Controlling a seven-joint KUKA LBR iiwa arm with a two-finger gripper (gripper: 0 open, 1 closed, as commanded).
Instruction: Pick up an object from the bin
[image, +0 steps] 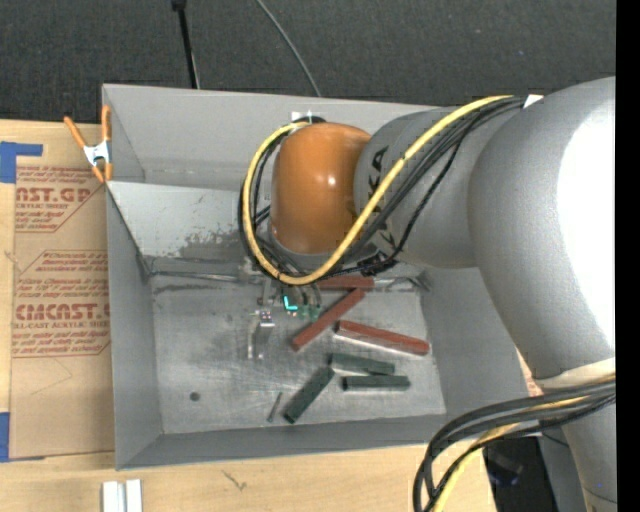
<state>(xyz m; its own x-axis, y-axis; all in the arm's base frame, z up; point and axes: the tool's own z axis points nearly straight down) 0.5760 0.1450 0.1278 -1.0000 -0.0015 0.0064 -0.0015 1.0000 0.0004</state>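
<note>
So the arm (500, 190) comes in from the right of the frame and takes up most of the upper right, with yellow and black cables (262, 190) looping around the orange cover (312, 190) at its wrist. The gripper (262, 325) pokes out below that cover, low over the grey bin (130, 330), roughly at the centre of the floor. Honestly I can't tell whether it's released or clenched, the tip is too small and cluttered to read, and I can't see anything held in it.

The closest thing is the slanted reddish-brown bar (322, 318), just right of the gripper, running from lower left up toward the wrist. Whether they touch, no idea. A flat reddish-brown bar (382, 340) lies further right of it, and a third reddish-brown bar (345, 284) sits partly tucked under the arm above both.

Below those, toward the bottom centre of the bin, are three dark green bars: a long slanted one (308, 393) and two shorter ones (362, 364) (376, 381) lying nearly level, close together. The floor left of the gripper is bare scratched metal.
</note>
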